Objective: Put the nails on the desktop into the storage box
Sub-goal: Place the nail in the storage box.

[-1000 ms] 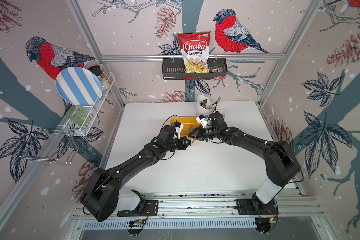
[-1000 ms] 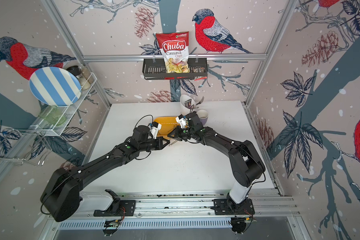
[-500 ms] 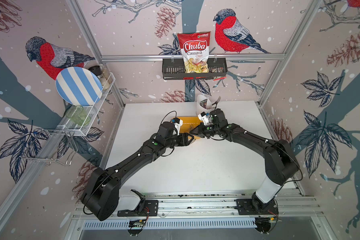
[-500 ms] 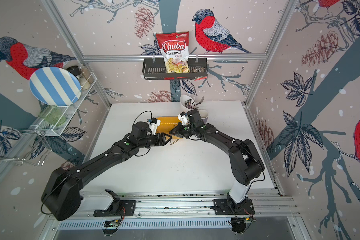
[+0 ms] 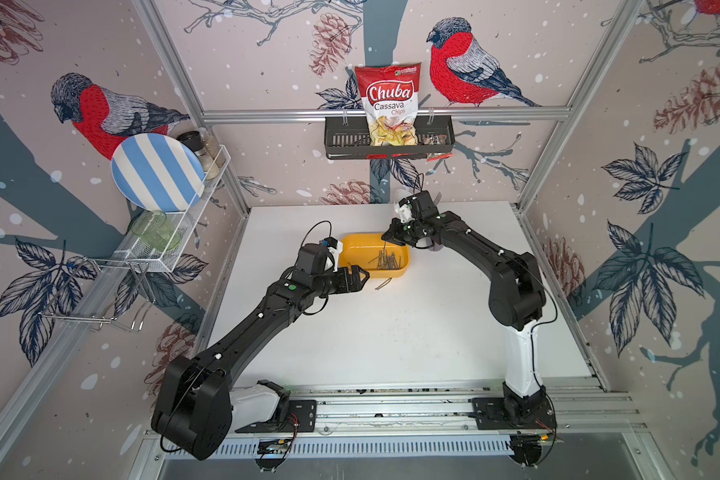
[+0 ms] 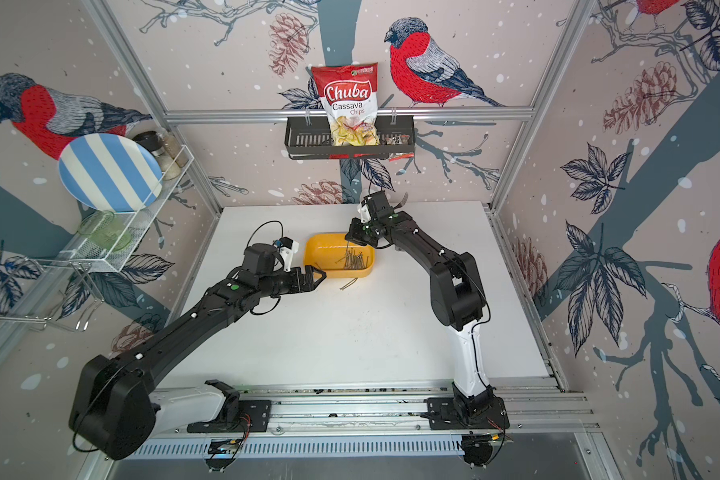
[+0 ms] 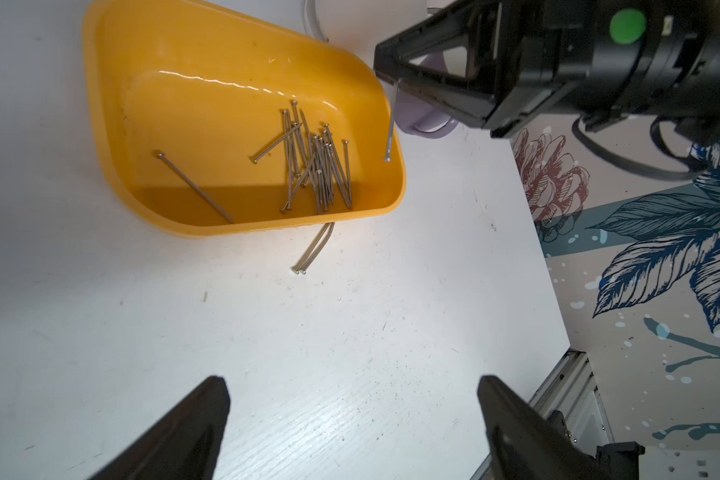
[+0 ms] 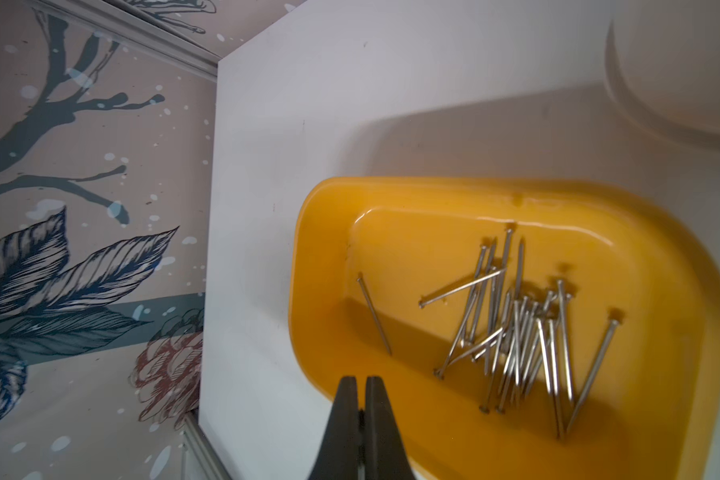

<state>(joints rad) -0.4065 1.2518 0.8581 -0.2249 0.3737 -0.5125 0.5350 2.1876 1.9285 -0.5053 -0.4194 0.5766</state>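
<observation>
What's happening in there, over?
Left pincer open, empty. Right pincer shut on a nail above the box. Two nails on the desk beside it. Nothing blocking.

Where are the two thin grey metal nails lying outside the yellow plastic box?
In both top views the two nails lie side by side on the white desktop, just outside the yellow box's long wall nearest the robot's base, near the open left tool.
</observation>
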